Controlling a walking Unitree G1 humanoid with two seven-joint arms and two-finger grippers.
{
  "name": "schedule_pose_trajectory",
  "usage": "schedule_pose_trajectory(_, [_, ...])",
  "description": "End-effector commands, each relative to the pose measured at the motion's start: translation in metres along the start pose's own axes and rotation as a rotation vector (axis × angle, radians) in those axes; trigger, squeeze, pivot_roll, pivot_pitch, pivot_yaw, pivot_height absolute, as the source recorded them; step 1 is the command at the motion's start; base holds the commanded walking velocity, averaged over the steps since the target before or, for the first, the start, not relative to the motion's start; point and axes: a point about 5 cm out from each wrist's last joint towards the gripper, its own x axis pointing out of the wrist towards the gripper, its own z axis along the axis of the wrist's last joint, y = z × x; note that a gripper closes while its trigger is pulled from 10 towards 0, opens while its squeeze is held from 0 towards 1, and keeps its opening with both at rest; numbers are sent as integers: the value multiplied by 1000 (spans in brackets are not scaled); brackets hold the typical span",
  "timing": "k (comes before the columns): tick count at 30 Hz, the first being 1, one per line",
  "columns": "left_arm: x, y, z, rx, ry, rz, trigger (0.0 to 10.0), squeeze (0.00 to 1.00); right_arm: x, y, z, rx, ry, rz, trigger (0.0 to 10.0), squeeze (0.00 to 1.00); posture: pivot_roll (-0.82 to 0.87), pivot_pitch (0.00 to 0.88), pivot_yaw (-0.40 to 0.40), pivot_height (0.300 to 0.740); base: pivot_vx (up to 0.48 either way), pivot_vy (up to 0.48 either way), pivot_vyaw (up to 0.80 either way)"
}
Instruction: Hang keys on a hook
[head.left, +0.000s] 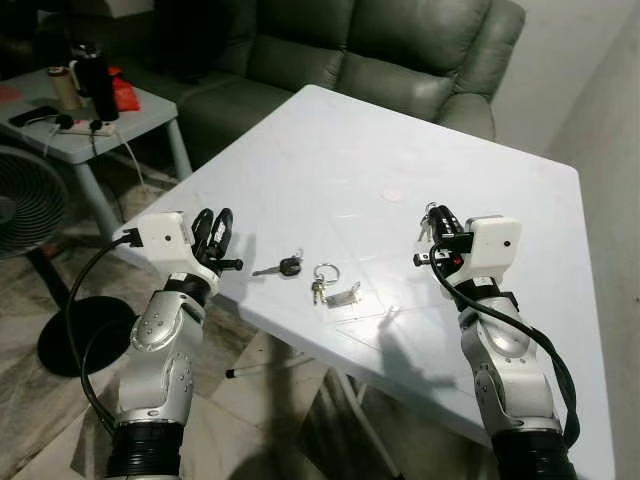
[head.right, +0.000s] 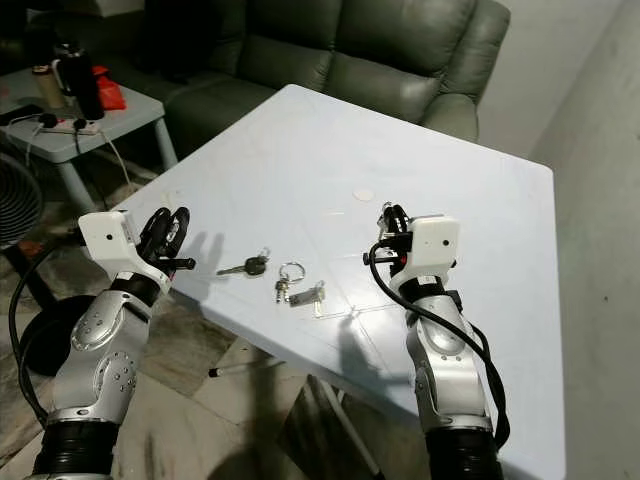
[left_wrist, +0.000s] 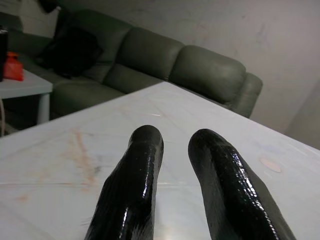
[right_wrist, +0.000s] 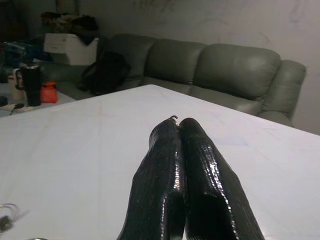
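Both silver arms rise from below, forearms upright. The left gripper (head.left: 215, 235) hovers at the near left edge of the white square table (head.left: 330, 170), its black fingers (left_wrist: 135, 185) a little apart. The right gripper (head.left: 437, 232) is over the tabletop, its fingers pressed together on a small bunch of keys. Between them, apart from both, lie a black-headed key (head.left: 284, 266) and a ringed bunch of small keys (head.left: 330, 285). Beyond stands a grey-green leather sofa (head.left: 380, 50).

Left gripper (head.left: 217, 229) fingers (left_wrist: 132, 185) parted; right gripper (head.left: 435, 222) fingers (right_wrist: 162, 175) pressed together; both arms raised.
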Motion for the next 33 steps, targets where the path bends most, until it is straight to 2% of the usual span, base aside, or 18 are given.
schedule_pose_trajectory(1, [4, -2, 3, -3, -14, -6, 10000, 0, 4, 0, 5, -6, -22, 9, 10000, 0, -21, 0, -93, 740, 0, 364, 0])
schedule_pose_trajectory(29, [4, -4, 1, -12, -23, 8, 10000, 0, 5, -1, 5, -20, -9, 32, 10000, 0, -22, 0, -110, 740, 0, 366, 0])
schedule_pose_trajectory(33, [4, -4, 2, -14, -34, 9, 10000, 0, 5, -1, 6, -19, -10, 36, 10000, 0, -22, 0, -110, 740, 0, 0, 0])
